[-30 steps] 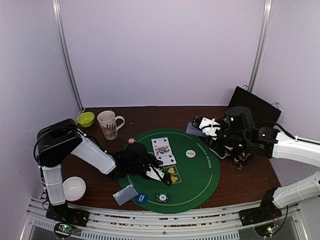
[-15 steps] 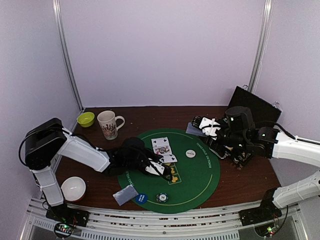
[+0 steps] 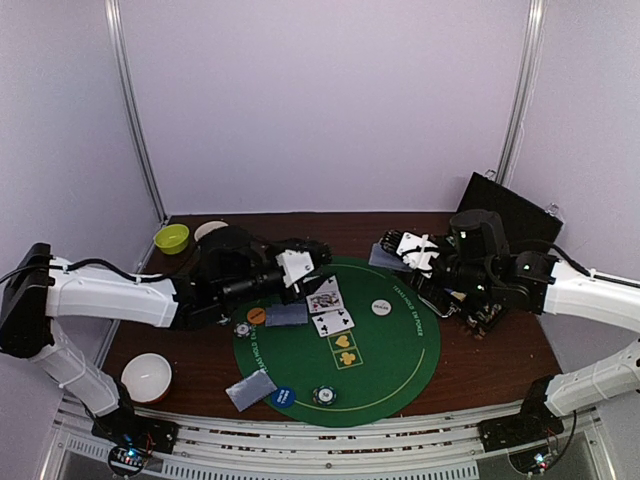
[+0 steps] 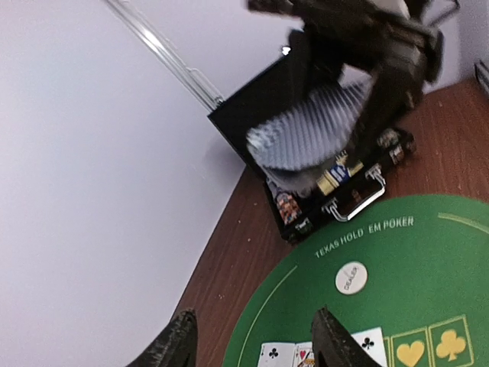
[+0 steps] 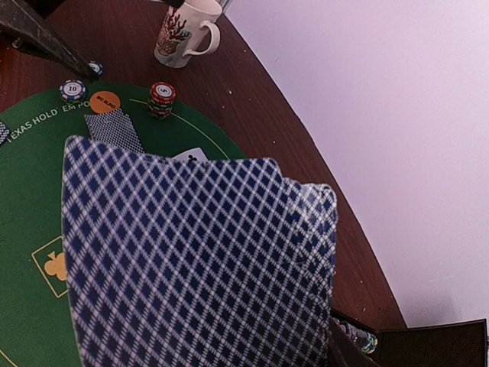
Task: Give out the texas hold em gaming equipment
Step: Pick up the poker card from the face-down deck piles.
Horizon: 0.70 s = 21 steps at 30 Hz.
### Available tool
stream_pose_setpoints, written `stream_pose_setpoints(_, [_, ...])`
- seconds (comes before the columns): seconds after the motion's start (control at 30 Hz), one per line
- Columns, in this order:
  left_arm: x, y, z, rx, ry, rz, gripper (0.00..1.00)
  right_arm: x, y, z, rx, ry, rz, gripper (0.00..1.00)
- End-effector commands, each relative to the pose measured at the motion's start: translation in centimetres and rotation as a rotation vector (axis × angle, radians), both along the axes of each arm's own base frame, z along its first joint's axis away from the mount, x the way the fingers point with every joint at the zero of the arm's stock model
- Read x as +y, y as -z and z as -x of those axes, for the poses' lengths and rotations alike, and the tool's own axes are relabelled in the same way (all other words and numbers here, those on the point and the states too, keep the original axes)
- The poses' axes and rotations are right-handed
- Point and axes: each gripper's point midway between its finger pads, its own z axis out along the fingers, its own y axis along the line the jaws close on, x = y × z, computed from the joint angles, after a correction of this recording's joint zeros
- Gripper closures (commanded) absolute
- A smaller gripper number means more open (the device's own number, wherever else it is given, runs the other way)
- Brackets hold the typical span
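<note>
My right gripper (image 3: 402,250) is shut on a fan of blue-backed cards (image 3: 386,257), held above the far right rim of the green mat (image 3: 400,370). The fan fills the right wrist view (image 5: 199,260). My left gripper (image 3: 316,254) is open and empty, raised over the mat's far left edge; its fingers (image 4: 177,345) frame the mat. Face-up cards (image 3: 328,308) lie mid-mat, with one face-down card (image 3: 287,314) beside them and another (image 3: 250,390) at the near left edge. A white dealer button (image 3: 381,307), an orange disc (image 3: 257,316), a blue disc (image 3: 283,396) and chips (image 3: 322,395) (image 3: 242,329) lie on the mat.
An open black case (image 3: 505,225) with chips stands at the far right. The patterned mug (image 5: 183,30) stands at the far left, mostly hidden behind my left arm in the top view, next to a green bowl (image 3: 172,238). A white bowl (image 3: 146,376) sits at the near left. A chip stack (image 5: 162,99) stands at the mat's edge.
My left gripper has risen from the middle of the mat and swung back to its far left edge. The face-down card, orange disc and chip under it now show. The right arm is still.
</note>
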Motion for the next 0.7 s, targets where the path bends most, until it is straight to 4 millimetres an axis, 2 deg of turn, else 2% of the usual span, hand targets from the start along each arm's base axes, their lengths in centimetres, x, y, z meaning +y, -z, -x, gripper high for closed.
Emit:
stream_pose_setpoints(0.0, [0.6, -7.8, -0.1, 0.211, -0.021, 0.349, 0.39, 1.0, -2.1, -0.2, -0.021, -0.028, -0.062, 0.53])
stream_pose_setpoints(0.17, [0.3, -10.6, -1.2, 0.495, 0.007, 0.471, 0.28, 2.1, -2.3, -0.2, -0.016, -0.05, -0.078, 0.53])
stream_pose_setpoints(0.3, [1.2, -11.3, -3.3, 0.724, 0.009, 0.517, 0.25, 3.4, -2.9, 0.1, -0.027, -0.076, -0.099, 0.53])
stream_pose_setpoints(0.4, [1.3, -10.3, -4.4, 0.907, 0.038, 0.512, 0.25, 4.3, -3.1, 0.3, -0.036, -0.095, -0.11, 0.52])
stream_pose_setpoints(0.53, [0.2, -7.9, -3.9, 1.05, 0.091, 0.44, 0.25, 5.4, -3.3, 0.4, -0.051, -0.103, -0.117, 0.53])
stream_pose_setpoints(0.67, [-0.6, -6.3, -3.2, 1.127, 0.125, 0.379, 0.23, 6.6, -3.3, 0.5, -0.063, -0.11, -0.118, 0.52])
